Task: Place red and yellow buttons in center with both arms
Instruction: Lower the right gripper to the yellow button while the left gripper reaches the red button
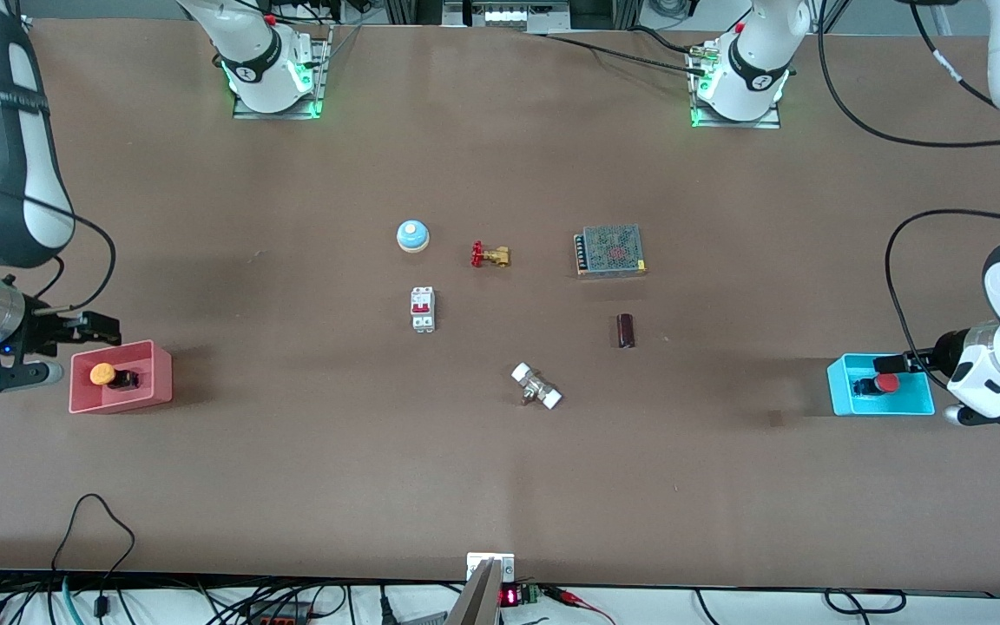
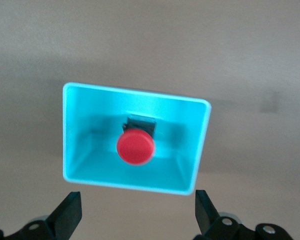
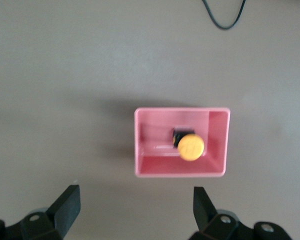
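The white breaker (image 1: 423,309) sits near the middle of the brown table (image 1: 292,469), and many small things lie around it. The blue dome (image 1: 412,235) is just farther from the front camera than the breaker. The red-handled valve (image 1: 490,255) is beside the dome, toward the left arm's end. The metal box with a mesh lid (image 1: 610,250) is past the valve toward that same end. The dark little cylinder (image 1: 626,331) is toward the left arm's end from the breaker, and the white-ended metal fitting (image 1: 536,386) lies nearer to the front camera than the breaker.

The yellow button (image 1: 104,374) (image 3: 191,146) lies in a pink bin (image 1: 158,373) (image 3: 145,145) — well apart from the breaker, at the right arm's end of the table. Its round cap is orange-yellow on a black body. The red button (image 1: 884,383) (image 2: 135,146) lies in a blue bin (image 1: 838,386) (image 2: 75,135) at the left arm's end. Its cap is round and red, also on a black body.

The right tool (image 1: 75,334) (image 3: 135,207) is over the table edge of the pink bin — its fingers (image 3: 67,202) spread wide and holding nothing. The left tool (image 1: 895,362) (image 2: 137,210) is over the blue bin, also spread wide and bare.
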